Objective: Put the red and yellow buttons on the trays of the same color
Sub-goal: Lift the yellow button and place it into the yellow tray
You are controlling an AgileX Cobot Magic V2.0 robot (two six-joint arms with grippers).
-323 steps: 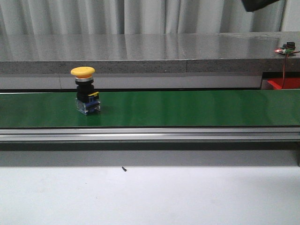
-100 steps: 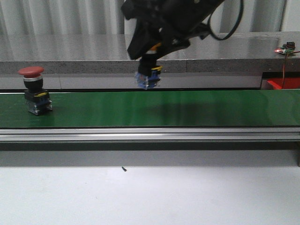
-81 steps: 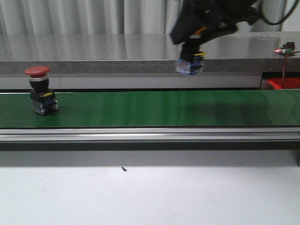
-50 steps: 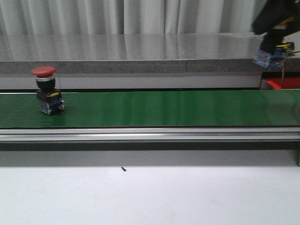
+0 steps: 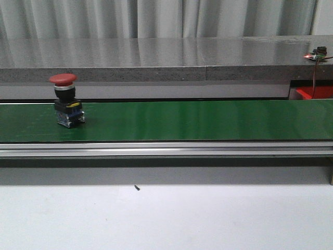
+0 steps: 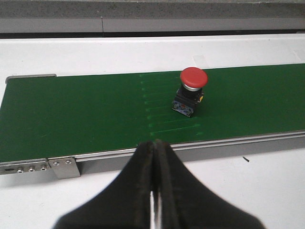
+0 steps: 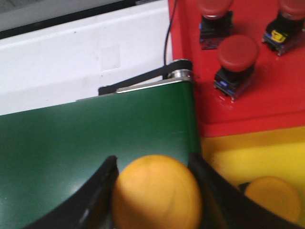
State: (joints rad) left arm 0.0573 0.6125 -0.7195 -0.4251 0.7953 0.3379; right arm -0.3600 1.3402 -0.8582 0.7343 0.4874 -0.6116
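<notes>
A: Where is the red button now?

B: It stands upright on the green conveyor belt, toward the belt's left end in the front view. Nothing touches it.

A: And the left gripper?

B: Its fingers are pressed together with nothing between them, near the belt's edge, apart from the red button.

A: The right gripper?

B: It clamps a yellow button by the cap, over the belt's end. Just beside this end lie the red tray, which carries three red buttons, and the yellow tray, which has another yellow cap.
</notes>
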